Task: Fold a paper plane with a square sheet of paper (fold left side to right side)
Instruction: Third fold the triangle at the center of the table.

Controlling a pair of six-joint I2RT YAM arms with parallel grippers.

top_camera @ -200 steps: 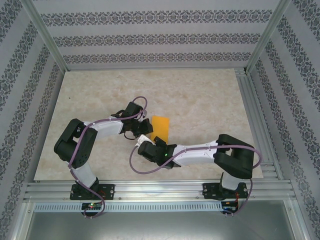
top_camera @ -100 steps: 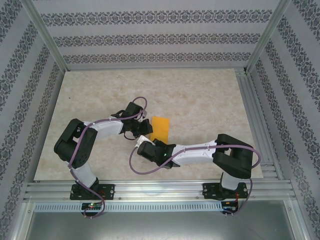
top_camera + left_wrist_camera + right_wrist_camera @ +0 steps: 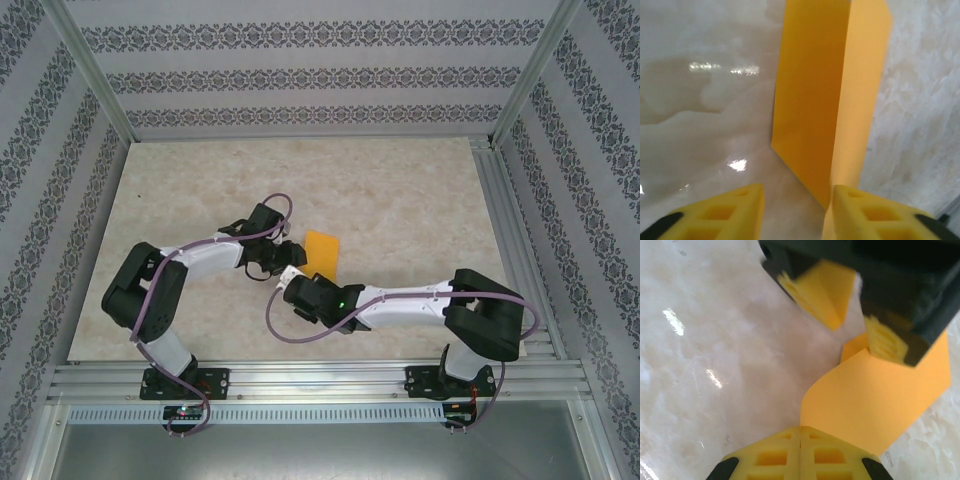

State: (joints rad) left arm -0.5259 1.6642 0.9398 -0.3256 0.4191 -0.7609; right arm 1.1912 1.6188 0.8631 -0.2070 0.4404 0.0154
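The square sheet of paper is orange-yellow and lies mid-table as a narrow rectangle folded over on itself. In the left wrist view one flap stands up from the table beside a paler panel. My left gripper is at the sheet's left edge, open, with its right finger against the paper. My right gripper sits just below it, shut on the near edge of the curling sheet. The open left gripper hangs just beyond that edge. The paper plane being made is in view.
The marble-patterned tabletop stretches wide behind and to the right of the paper. An aluminium rail runs along the near edge and another along the right side. Patterned walls enclose the table.
My right gripper has closed on the paper's near edge and its elbow has swung slightly out to the right. My left gripper has opened and let the paper go.
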